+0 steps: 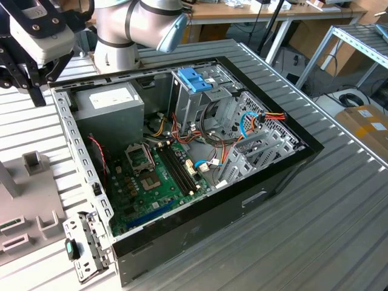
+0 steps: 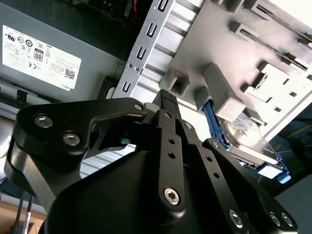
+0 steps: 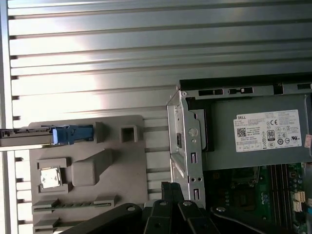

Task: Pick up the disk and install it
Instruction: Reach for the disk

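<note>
The arm (image 1: pixel 121 36) wore rounded silver-grey joint housings with a pale blue end cap (image 1: pixel 173 30). The gripper (image 2: pixel 168 100) was matte black, its angular links fastened by bright silver hex screws (image 2: pixel 171 196).

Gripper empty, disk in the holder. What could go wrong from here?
1. The gripper hangs close to the case wall and could clip it heading for the disk.
2. The disk stands on edge in the grey holder; an off-centre grip may jam it.
3. Cables crowd the drive cage and may snag.

Blue-railed grey disk (image 2: pixel 247 140), black end effector (image 2: pixel 165 100), ribbed silver table (image 3: pixel 146 48)
</note>
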Tool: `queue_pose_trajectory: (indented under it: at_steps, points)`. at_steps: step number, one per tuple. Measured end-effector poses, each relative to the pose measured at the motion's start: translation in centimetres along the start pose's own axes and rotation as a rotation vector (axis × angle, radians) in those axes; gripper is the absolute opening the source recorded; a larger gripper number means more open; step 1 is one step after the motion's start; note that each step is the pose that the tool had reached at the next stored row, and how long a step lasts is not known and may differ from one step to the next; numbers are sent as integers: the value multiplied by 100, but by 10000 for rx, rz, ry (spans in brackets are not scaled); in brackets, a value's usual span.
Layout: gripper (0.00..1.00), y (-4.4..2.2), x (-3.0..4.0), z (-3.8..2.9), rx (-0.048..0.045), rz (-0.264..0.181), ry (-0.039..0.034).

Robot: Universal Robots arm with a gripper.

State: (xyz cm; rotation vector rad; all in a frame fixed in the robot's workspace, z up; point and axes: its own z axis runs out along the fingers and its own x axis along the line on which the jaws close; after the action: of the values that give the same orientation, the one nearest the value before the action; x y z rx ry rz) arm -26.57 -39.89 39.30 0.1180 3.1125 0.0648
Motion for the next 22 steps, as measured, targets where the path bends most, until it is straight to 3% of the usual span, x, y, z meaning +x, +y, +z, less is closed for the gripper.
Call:
queue_pose_trajectory:
  at_steps: [14,16,17,22]
  points:
    - [10,-6,80,-2,0,0,0]
    - [10,-19,249,-6,0,-1,0]
    - [10,-23,298,-7,0,-1,0]
    - [10,-25,329,-8,0,-1,0]
